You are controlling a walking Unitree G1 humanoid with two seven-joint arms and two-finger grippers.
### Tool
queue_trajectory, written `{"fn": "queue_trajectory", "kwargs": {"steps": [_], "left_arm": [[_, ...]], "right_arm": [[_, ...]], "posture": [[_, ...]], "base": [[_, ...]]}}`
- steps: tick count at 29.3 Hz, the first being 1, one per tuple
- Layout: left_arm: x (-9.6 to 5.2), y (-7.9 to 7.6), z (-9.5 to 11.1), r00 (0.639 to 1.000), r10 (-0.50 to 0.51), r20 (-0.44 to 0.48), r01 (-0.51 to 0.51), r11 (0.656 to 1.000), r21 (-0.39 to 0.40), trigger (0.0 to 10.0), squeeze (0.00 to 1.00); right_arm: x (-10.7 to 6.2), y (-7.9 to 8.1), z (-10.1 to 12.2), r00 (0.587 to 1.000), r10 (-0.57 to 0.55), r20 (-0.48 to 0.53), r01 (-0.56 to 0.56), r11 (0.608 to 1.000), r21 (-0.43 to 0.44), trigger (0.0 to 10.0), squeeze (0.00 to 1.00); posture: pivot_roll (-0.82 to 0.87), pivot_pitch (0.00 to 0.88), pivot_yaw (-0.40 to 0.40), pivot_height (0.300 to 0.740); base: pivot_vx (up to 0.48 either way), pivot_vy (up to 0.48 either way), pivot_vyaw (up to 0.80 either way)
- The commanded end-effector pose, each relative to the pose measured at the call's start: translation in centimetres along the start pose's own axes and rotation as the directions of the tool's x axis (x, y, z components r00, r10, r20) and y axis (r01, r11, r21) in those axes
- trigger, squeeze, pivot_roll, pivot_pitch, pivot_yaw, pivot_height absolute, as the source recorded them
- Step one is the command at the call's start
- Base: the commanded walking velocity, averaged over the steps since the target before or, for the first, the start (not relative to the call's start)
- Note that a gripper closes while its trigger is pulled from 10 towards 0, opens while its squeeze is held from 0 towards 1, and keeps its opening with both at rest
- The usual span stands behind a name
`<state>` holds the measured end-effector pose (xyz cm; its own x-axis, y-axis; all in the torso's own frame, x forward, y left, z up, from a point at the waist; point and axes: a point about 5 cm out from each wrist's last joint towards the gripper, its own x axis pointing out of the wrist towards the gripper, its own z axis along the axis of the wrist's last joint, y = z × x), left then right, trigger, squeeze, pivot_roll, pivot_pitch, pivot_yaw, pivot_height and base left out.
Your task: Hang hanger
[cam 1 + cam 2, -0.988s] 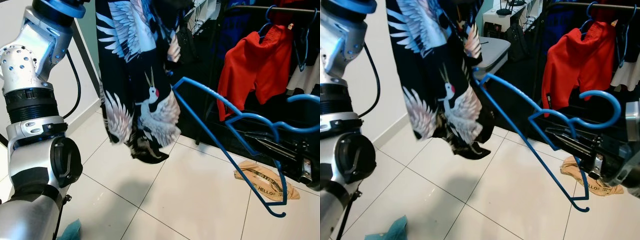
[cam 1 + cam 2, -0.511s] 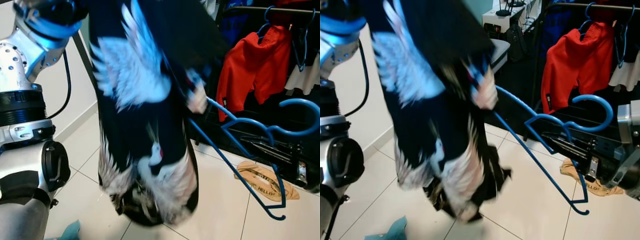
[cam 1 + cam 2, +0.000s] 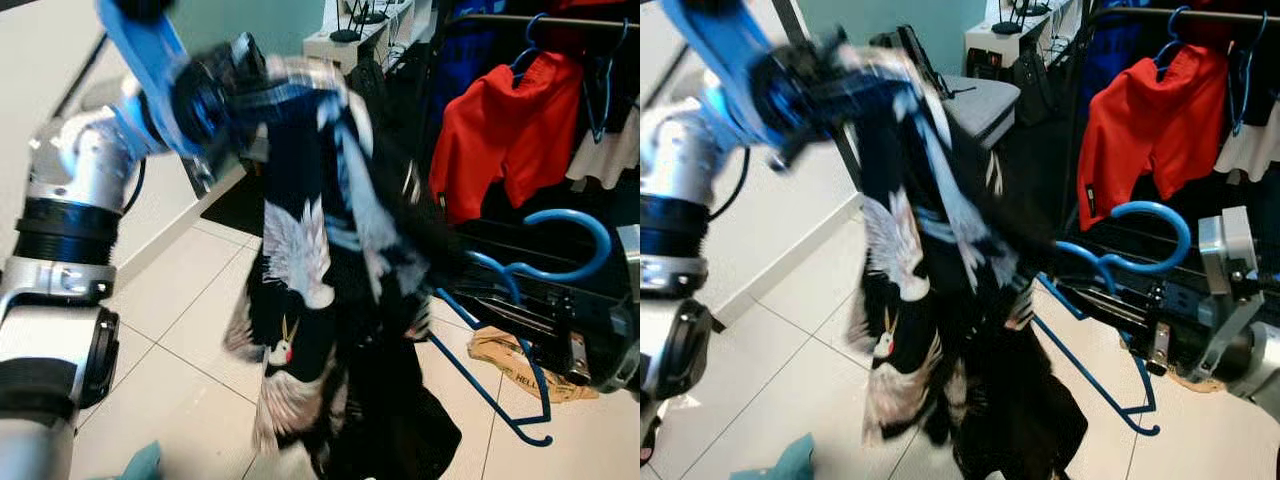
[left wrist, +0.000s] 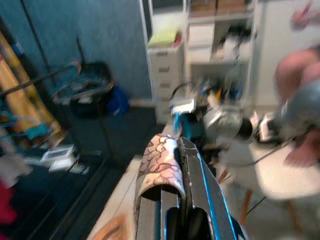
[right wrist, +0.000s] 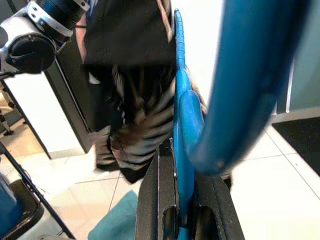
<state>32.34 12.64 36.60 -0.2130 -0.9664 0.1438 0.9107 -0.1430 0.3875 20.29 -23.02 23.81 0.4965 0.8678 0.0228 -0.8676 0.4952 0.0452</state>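
Note:
A black garment with white crane prints (image 3: 320,300) hangs from my left gripper (image 3: 232,82), which is shut on its top edge, high at the left. In the left wrist view a fold of the patterned cloth (image 4: 157,167) is pinched between the fingers (image 4: 200,200). My right gripper (image 3: 505,305) reaches in from the right and is shut on the neck of a blue plastic hanger (image 3: 565,222). The hanger's hook points up, and its left arm is hidden behind the garment. In the right wrist view the blue hanger (image 5: 240,75) sits between the black fingers (image 5: 155,200), with the garment just beyond.
A dark clothes rail (image 3: 520,17) at the back right carries red shorts (image 3: 510,130) on blue hangers. A brown paper bag (image 3: 505,358) lies on the white tiles below it. A teal cloth (image 3: 138,464) lies on the floor near my left side. A grey table (image 3: 980,100) stands behind.
My left arm has swung down and to the right, carrying the garment across in front of the hanger's left arm. The hanger has shifted slightly left and lower.

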Motion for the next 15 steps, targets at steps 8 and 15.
{"fn": "queue_trajectory", "kwargs": {"steps": [8, 15], "left_arm": [[-0.2, 2.1, -0.1, 0.959, 0.114, -0.260, -0.061, 0.977, 0.204, 10.0, 0.00], [0.0, 2.9, 0.1, 0.903, 0.246, -0.353, -0.014, 0.837, 0.548, 10.0, 0.00]], "right_arm": [[-1.2, -0.4, -0.4, 0.995, -0.040, -0.089, 0.039, 0.999, -0.016, 10.0, 0.00], [-2.3, -0.6, -0.6, 0.988, -0.096, -0.123, 0.094, 0.995, -0.022, 10.0, 0.00]], "posture": [[-0.04, 0.078, 0.117, 0.740], [-0.04, 0.083, 0.124, 0.740]], "base": [[0.000, 0.000, 0.00], [0.000, 0.000, 0.00]]}}
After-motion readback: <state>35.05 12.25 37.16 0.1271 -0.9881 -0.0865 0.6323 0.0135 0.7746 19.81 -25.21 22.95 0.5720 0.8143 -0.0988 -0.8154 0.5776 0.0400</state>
